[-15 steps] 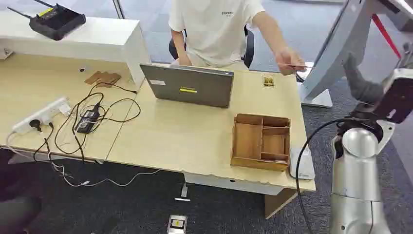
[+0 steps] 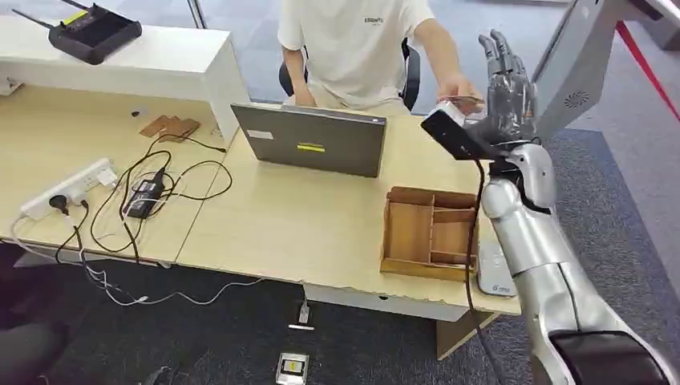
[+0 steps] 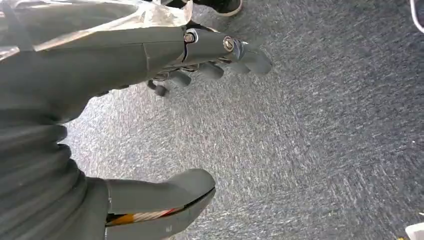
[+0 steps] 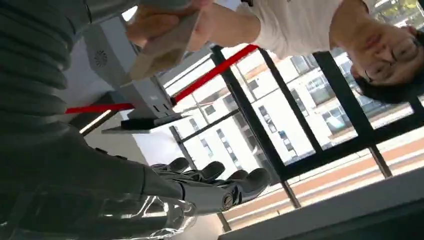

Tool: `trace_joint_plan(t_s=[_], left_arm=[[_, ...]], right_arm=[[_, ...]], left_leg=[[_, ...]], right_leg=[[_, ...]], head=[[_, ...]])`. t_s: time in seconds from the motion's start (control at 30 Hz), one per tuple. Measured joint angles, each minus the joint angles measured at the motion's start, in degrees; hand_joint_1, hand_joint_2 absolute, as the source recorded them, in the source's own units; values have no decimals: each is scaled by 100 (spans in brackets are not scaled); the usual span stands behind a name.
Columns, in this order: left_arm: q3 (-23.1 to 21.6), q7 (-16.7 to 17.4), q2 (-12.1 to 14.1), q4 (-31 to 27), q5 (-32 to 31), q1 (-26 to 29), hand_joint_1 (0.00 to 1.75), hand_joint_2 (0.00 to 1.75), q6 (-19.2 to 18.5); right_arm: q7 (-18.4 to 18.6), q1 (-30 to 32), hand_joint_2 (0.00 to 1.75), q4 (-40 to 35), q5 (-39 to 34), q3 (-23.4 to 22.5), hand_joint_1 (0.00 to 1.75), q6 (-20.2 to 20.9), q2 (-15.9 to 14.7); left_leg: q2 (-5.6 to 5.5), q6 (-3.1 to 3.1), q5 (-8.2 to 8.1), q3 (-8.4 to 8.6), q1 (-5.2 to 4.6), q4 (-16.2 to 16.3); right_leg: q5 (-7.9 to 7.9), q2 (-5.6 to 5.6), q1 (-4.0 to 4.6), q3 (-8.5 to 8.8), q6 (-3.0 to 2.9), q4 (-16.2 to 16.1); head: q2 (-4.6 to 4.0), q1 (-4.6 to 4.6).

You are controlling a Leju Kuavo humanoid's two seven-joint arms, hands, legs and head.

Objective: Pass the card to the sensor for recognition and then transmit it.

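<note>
A seated person's hand [image 2: 455,87] holds out a thin card [image 2: 465,100] over the desk's far right corner. In the right wrist view the card [image 4: 165,42] is pinched in the person's fingers [image 4: 150,20]. My right hand [image 2: 507,80] is raised upright just right of it, its fingers [image 4: 215,182] straight and apart from the card, holding nothing. A flat white sensor pad [image 2: 497,277] lies on the desk's near right edge. My left hand [image 3: 150,55] hangs over grey carpet with fingers spread and empty.
A wooden divided tray [image 2: 429,233] sits beside the sensor pad. A grey laptop [image 2: 317,140] stands mid-desk, with a power strip [image 2: 68,188] and tangled cables at left. A large white stand [image 2: 577,64] rises behind my right hand.
My right arm has swung down and inward from the right, bringing the hand upright beside the person's card. The person's hand has shifted slightly left.
</note>
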Motion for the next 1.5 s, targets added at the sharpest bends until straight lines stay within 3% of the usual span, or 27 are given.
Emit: trace_joint_plan(t_s=[0.23, 0.6, 0.63, 0.67, 1.5], left_arm=[[-48, 57, 2, 0, -46, -61, 0, 175, -50], [-55, 0, 33, 2, 44, -58, 0, 175, -37], [-55, -11, 33, 2, 43, -57, 0, 175, -35], [-55, -17, 33, 2, 44, -57, 0, 175, -31], [-55, -63, 31, 0, 6, -40, 0, 175, 9]], right_arm=[[206, -189, 175, 859, 304, 310, 0, 81, -11], [81, -299, 175, 1428, 228, 389, 2, -30, -4], [46, -315, 175, 1456, 199, 389, 159, -61, -2], [20, -332, 175, 1485, 177, 389, 175, -87, 0], [-231, -529, 175, 1771, -155, 378, 175, -286, 11]], left_leg=[[4, 0, 0, -2, -1, 1], [9, 0, 1, -1, 0, 2], [9, 0, 1, -1, -1, 2], [9, 0, 1, -2, -1, 2], [13, 0, 1, -1, -1, 3]], right_leg=[[1, 2, -1, -4, 1, -3], [3, 3, 0, -7, 0, 0], [4, 3, 0, -7, 0, -1], [4, 3, -1, -7, 0, -1], [5, 6, -1, -10, 0, -2]], head=[[0, 0], [0, 0], [0, 2], [0, 0], [0, 2]])
